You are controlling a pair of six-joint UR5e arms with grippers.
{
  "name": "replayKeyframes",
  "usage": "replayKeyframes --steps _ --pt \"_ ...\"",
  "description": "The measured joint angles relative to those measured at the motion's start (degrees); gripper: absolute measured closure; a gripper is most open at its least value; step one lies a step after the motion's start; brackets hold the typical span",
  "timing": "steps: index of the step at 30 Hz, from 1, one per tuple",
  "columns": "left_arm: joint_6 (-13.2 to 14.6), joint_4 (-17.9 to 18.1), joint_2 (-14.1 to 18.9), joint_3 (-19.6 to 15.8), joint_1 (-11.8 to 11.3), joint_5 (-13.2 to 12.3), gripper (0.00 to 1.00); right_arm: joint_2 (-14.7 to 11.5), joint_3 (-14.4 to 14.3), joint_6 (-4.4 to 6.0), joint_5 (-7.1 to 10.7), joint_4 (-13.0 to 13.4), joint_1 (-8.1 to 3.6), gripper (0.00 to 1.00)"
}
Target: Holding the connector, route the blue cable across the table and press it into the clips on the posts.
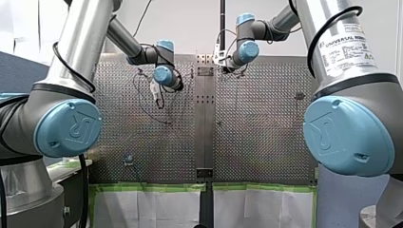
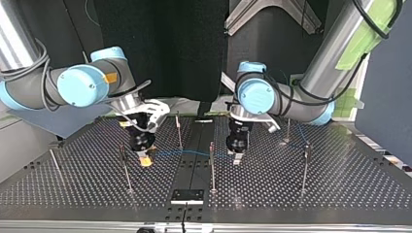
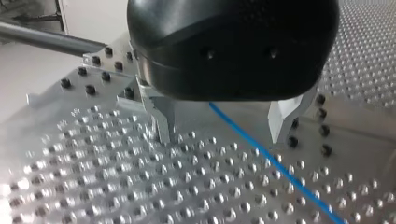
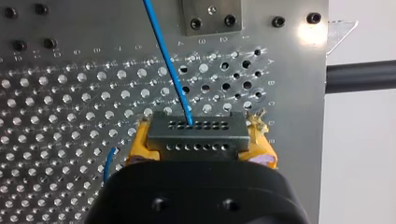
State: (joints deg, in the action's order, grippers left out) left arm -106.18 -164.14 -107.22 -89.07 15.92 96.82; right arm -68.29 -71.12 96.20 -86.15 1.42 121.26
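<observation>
Blue cable (image 4: 168, 60): plugged into the connector (image 4: 196, 135), running away from it over the perforated bench (image 4: 56, 93).
Right jaws: our yellow pads (image 4: 137, 142) clamp the connector from both sides.
Left jaws: spread apart, well along from the connector, the cable passing between them.
Post (image 2: 212, 167): upright between the connector and our left jaws.

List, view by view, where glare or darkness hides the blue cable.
Top view: dark backdrop, dim table; the blue cable shows only faintly. Front view: the table shines flat grey, cable not discernible. Left wrist view: strong glare on the holes, cable plain. Right wrist view: one glare spot near the table's edge, cable plain to the connector.
</observation>
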Motion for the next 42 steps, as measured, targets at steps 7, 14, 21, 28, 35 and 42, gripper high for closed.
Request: replayKeyframes --steps 7,14,21,28,35,42 --pt "0.56 -3.57 3.53 -2.29 1.38 0.16 0.0 0.03 -0.02 -0.19 -0.23 0.08 -0.38 1.0" --pt "1.85 -6.08 6.68 -4.04 2.7 0.85 0.0 0.04 0.0 -0.19 -0.31 0.13 -0.56 1.0" --pt "3.23 -6.03 10.29 -5.12 5.61 1.79 0.0 0.14 -0.01 -0.3 -0.27 0.06 -0.73 1.0" --pt "3.65 -3.4 11.89 -4.93 9.0 4.69 0.0 0.19 0.0 -0.64 -0.34 0.0 -0.79 1.0" --pt "4.33 -2.9 11.68 -4.2 12.07 7.74 0.0 0.21 -0.01 -0.67 -0.38 0.03 -0.8 1.0" --pt "5.34 -3.77 10.9 -3.07 15.49 10.03 0.0 0.21 0.02 -0.65 -0.42 0.01 -0.8 1.0"
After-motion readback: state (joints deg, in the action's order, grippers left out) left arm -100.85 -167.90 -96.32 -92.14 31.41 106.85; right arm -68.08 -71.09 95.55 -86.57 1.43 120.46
